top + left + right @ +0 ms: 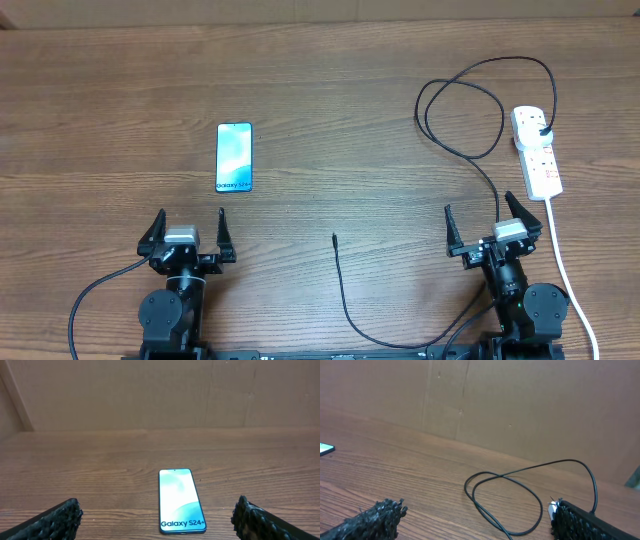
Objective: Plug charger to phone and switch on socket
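Brown wooden table [320,80] carries everything. Your left gripper [191,220] and right gripper [480,210] both have their fingers wide apart and hold nothing. The phone [234,157] lies flat at 12 o'clock from the left one. The charger [338,265] tip lies loose at 9 o'clock from the right one, the socket [536,152] at 1 o'clock. Grasp the cable just behind the tip, so the connector points straight.

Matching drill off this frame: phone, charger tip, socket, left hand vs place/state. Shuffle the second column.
1. phone
2. charger tip
3. socket
4. left hand

A. open, holding nothing
B. lying loose, near front centre
C. far right, white
D. screen up, just ahead of the left hand

Pairs: 1-D, 2-B, 3-C, 4-A
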{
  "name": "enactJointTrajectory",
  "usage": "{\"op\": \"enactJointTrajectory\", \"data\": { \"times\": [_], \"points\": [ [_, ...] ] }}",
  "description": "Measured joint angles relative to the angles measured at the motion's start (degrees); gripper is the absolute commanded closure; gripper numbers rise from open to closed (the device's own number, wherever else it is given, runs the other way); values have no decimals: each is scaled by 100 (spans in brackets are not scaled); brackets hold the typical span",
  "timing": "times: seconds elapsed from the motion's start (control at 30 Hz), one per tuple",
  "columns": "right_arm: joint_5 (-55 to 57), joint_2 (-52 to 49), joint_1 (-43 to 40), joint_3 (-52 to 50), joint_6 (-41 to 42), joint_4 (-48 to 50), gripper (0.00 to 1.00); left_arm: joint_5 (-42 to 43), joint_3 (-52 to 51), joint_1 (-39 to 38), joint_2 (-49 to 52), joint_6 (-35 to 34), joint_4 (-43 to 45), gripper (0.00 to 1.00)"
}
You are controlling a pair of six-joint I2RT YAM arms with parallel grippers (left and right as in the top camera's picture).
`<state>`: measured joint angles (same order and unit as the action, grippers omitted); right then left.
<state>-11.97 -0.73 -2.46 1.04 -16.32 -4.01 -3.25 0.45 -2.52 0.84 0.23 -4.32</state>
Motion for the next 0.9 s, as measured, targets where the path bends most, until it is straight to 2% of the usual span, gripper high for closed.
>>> {"op": "enactJointTrajectory", "data": {
  "times": [0.67, 0.9],
  "points": [
    [2, 0, 0, 0, 0, 4, 0, 4, 9, 0, 0, -2, -46, 0],
    [0, 0, 0, 0, 0, 2, 0, 17, 284, 0, 0, -2, -538, 0]
  ]
}}
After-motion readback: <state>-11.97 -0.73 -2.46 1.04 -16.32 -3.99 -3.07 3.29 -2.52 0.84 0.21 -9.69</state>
